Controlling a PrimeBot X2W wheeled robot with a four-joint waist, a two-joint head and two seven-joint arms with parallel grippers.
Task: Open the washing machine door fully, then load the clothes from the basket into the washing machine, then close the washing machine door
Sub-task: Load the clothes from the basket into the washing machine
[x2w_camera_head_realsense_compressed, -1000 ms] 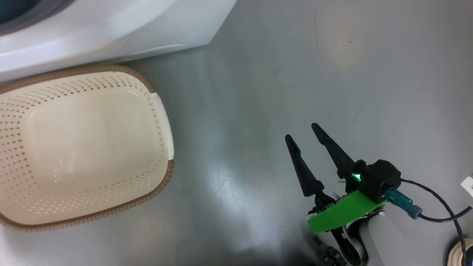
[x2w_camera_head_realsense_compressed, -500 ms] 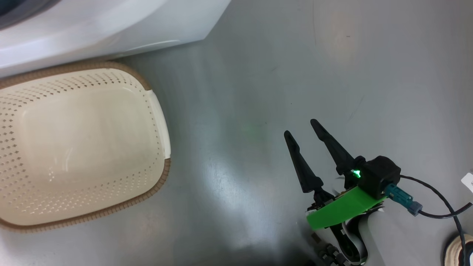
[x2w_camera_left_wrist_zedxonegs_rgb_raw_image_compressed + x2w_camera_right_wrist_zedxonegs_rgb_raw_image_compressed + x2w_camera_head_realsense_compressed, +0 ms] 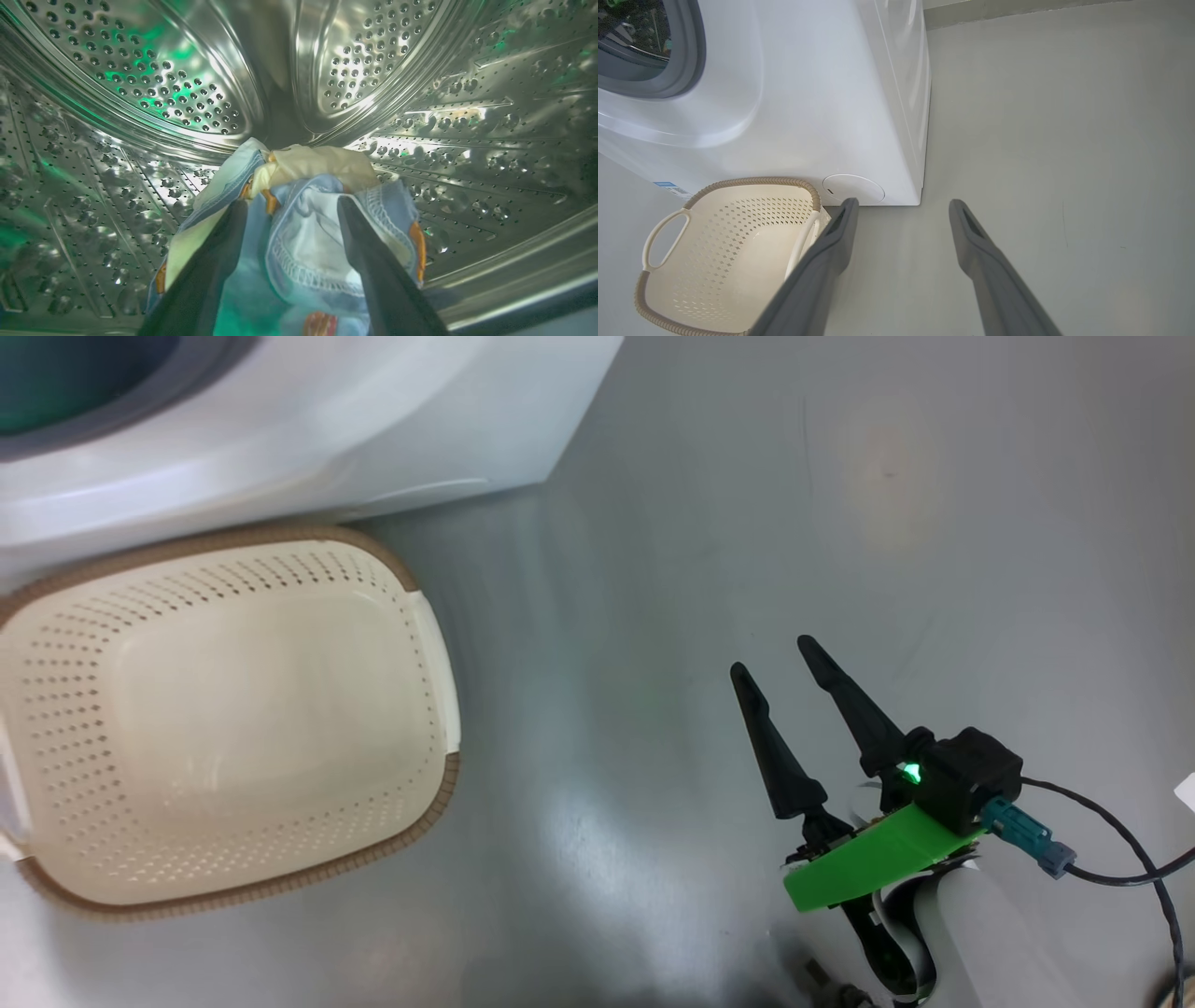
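The left end effector [image 3: 292,201] is deep inside the steel drum [image 3: 140,88] of the washing machine [image 3: 392,420], its two dark fingers spread wide apart. The clothes [image 3: 308,233] lie bunched right between them and spill over both: light blue cloth with orange trim nearest, a cream-yellow piece [image 3: 322,163] just past the tips, toward the drum's back wall. With the fingers this far apart I'd judge the bundle loose rather than pinched. So the load lies dead ahead of that arm, along the line of its fingers, and the way out is straight back. The snag I'd watch for is a hem draped over a finger riding out with it. The right end effector [image 3: 771,653] hangs over the grey floor [image 3: 747,476], well off to the machine's right, fingers likewise apart and holding nothing. The basket [image 3: 56,728] sits on the floor just in front of the machine with no garment in it, so loading looks done. The grey rubber ring [image 3: 691,56] frames the opening; where the door stands I cannot tell.
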